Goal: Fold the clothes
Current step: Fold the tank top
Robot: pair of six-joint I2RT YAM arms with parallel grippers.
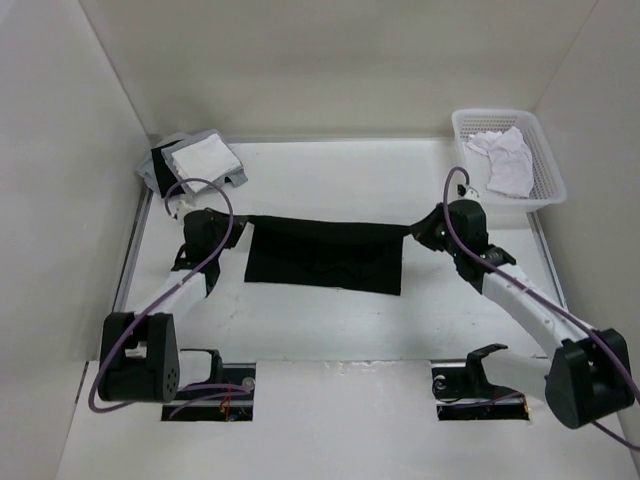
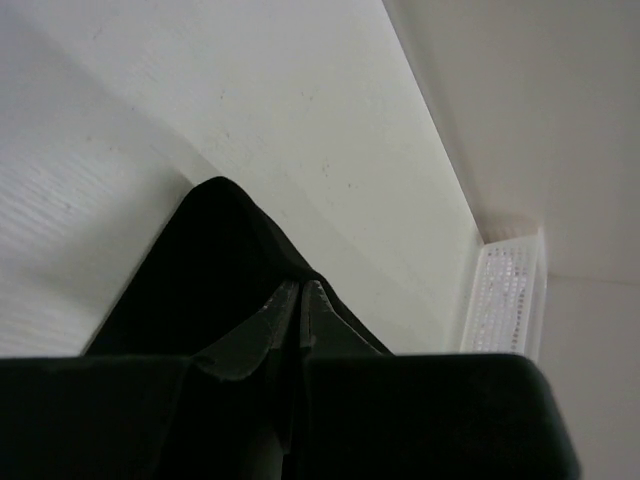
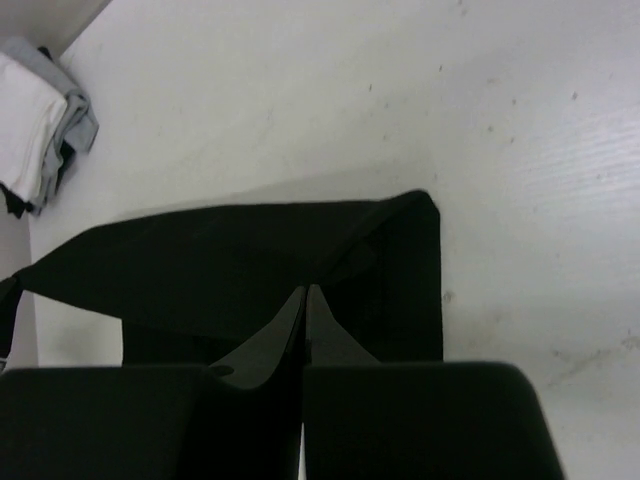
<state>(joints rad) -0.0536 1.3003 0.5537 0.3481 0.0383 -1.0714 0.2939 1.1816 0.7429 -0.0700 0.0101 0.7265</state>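
The clothes, a black top [image 1: 325, 255], are stretched across the middle of the table between both grippers, with the lower part resting on the surface. My left gripper [image 1: 232, 219] is shut on the top's left end. In the left wrist view its fingertips [image 2: 300, 287] are pressed together, with the black fabric [image 2: 205, 265] bunched around them. At the right end my right gripper [image 1: 414, 230] is shut on the fabric. The right wrist view shows its closed tips [image 3: 306, 291] over the black top [image 3: 220, 260], whose far edge runs taut to the left.
A white basket [image 1: 548, 165] at the back right holds a white garment [image 1: 505, 160]; the basket [image 2: 505, 300] also shows in the left wrist view. A stack of grey, white and black cloths [image 1: 195, 160] lies at the back left, and that stack [image 3: 40, 120] shows in the right wrist view. White walls enclose the table.
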